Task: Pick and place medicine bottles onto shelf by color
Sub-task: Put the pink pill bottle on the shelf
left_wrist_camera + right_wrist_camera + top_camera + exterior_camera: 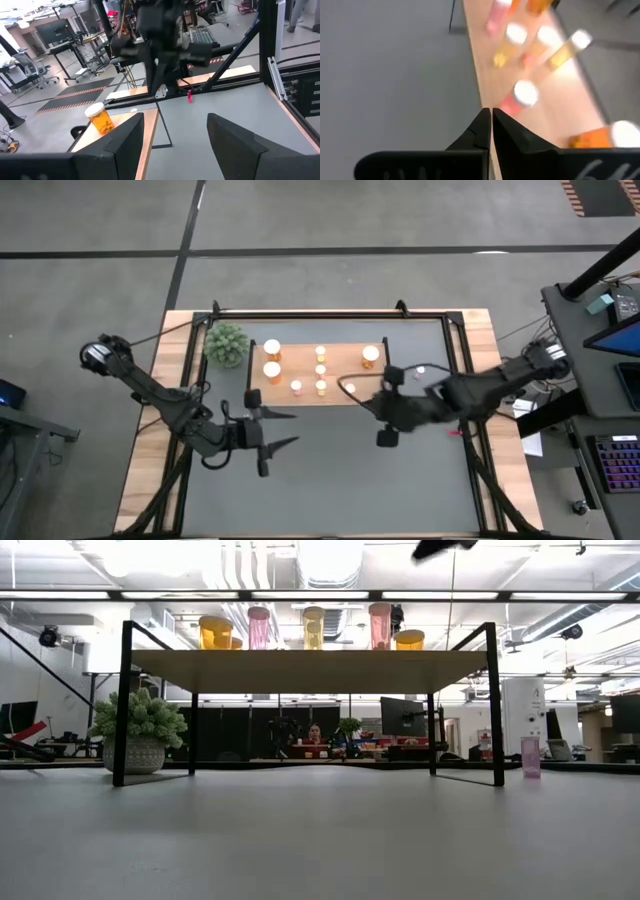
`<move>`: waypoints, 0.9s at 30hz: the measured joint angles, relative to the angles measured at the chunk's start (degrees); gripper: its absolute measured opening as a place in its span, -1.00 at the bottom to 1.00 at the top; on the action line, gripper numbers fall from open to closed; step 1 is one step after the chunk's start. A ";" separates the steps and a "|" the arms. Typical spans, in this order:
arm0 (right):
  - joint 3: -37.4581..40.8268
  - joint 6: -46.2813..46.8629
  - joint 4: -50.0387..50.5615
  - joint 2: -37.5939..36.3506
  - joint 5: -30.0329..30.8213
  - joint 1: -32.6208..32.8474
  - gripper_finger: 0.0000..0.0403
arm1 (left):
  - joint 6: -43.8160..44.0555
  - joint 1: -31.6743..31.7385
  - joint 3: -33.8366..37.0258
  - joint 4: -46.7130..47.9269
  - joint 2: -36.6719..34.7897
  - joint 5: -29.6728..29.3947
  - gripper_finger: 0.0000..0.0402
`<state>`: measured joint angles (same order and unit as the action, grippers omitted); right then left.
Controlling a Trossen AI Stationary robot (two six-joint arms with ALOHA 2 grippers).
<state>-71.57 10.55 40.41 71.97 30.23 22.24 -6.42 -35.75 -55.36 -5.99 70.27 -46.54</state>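
The light-wood shelf stands at the table's far middle. On it stand orange bottles, yellow ones and pink ones. In the low view they show in a row on top, such as. One pink bottle stands on the table to the right of the shelf. My right gripper is shut with nothing in it, above the shelf's near edge. My left gripper stands open and holds nothing, near of the shelf's left part.
A green spiky plant in a pot stands at the shelf's left end. Black frame rails run along the table's far and side edges. Bare grey table lies near of both grippers.
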 joint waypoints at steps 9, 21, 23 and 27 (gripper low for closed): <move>-2.26 -6.77 3.09 7.05 -13.85 -10.82 -0.96 | -0.15 0.00 2.37 -0.13 -3.06 -0.17 0.00; -2.93 -8.17 2.20 8.84 -13.76 -14.05 -0.96 | -1.53 0.00 2.26 -0.01 -3.79 -0.21 0.00; -2.93 -8.15 2.14 8.97 -13.74 -14.22 -0.96 | -1.57 0.02 2.26 0.01 -3.78 -0.20 0.00; -2.93 -8.20 1.30 9.32 -13.74 -14.31 -0.96 | -1.56 0.04 2.24 0.03 -3.78 -0.22 0.00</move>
<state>-74.50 2.35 41.70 81.30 16.49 7.92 -7.98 -35.70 -53.12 -5.96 66.49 -46.76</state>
